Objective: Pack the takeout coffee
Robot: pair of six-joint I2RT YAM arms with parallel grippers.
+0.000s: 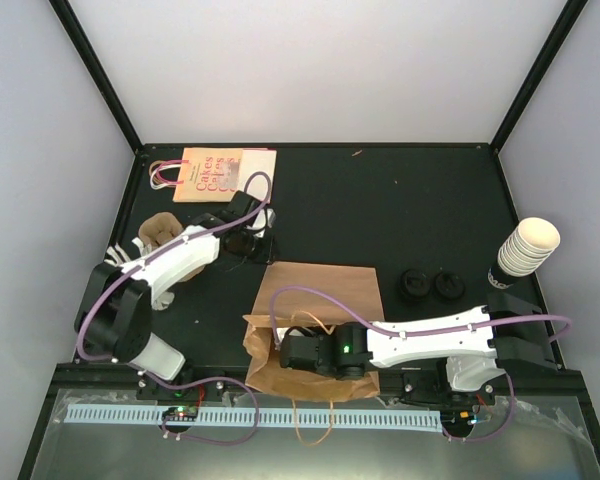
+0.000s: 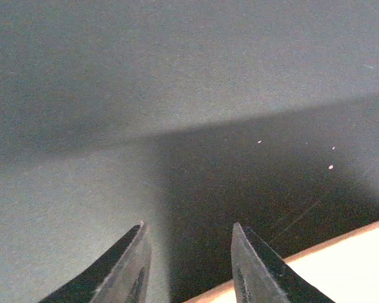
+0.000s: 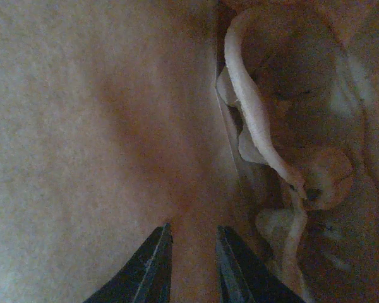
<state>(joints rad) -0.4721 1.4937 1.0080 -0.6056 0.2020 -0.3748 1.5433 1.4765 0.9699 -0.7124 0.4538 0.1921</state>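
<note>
My left gripper (image 1: 255, 225) hovers over the black table just below a pink printed bag (image 1: 212, 174). In the left wrist view its fingers (image 2: 188, 224) stand open with only bare table between them. A small pale shape (image 1: 266, 216) peeks out at its right side; I cannot tell whether that is the takeout coffee. The brown paper bag (image 1: 325, 290) lies near the front. My right gripper (image 1: 280, 350) is at its crumpled left mouth. In the right wrist view the jaws (image 3: 192, 226) stand a narrow gap apart against brown paper, pinching nothing visible, beside a pale handle (image 3: 256, 113).
A tilted stack of lidless cream cups (image 1: 525, 250) stands at the right edge. Two black lids (image 1: 430, 285) lie right of the brown bag. Brown pulp trays (image 1: 160, 230) sit at the left by the left arm. A pale, orange-rimmed edge (image 2: 341, 265) crosses the left wrist view's corner.
</note>
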